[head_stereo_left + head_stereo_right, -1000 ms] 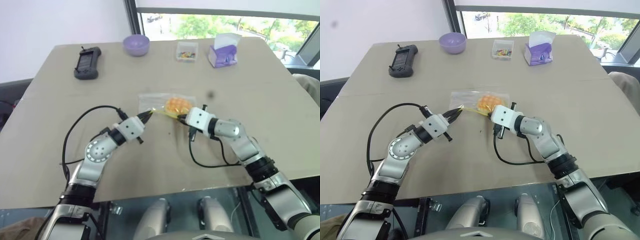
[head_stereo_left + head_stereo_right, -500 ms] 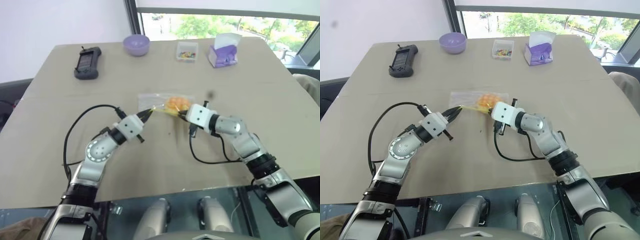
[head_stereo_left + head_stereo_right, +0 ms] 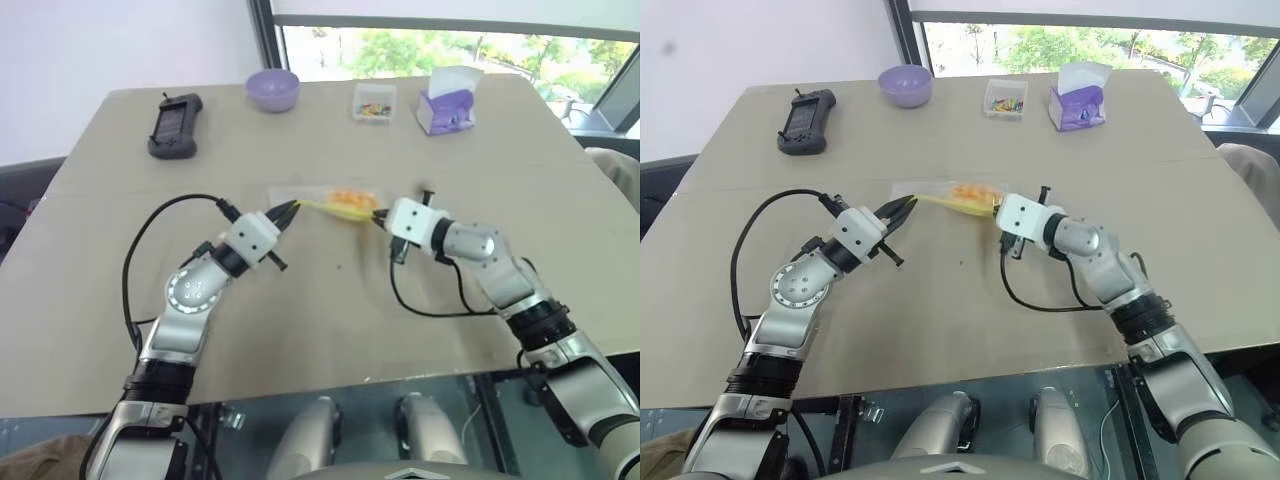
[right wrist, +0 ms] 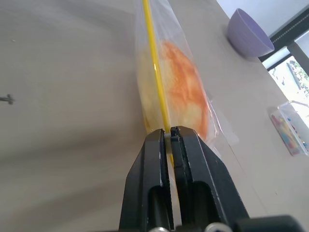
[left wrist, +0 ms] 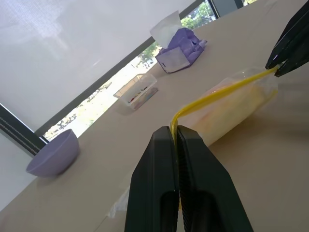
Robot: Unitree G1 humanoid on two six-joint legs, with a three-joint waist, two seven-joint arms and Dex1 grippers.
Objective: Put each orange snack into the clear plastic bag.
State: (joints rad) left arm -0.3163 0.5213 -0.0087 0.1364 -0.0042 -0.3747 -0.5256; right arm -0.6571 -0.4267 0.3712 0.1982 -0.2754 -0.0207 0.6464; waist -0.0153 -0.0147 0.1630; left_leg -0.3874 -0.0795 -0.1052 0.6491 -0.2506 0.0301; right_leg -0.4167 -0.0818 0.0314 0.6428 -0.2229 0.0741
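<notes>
The clear plastic bag hangs stretched between my two grippers over the middle of the table, its yellow seal strip pulled taut. Inside the bag sits the orange snack, round and orange-yellow. My left gripper is shut on the left end of the seal strip. My right gripper is shut on the right end. In the left wrist view the strip runs from my left fingers across to the right gripper's black fingertips.
Along the far edge of the table stand a black handheld device, a purple bowl, a small clear box of coloured bits and a purple tissue box. Black cables loop from both wrists.
Both grippers have risen and drawn apart, the right one moving right, lifting the bag's seal edge and pulling the strip taut. The snack stays inside the bag.
</notes>
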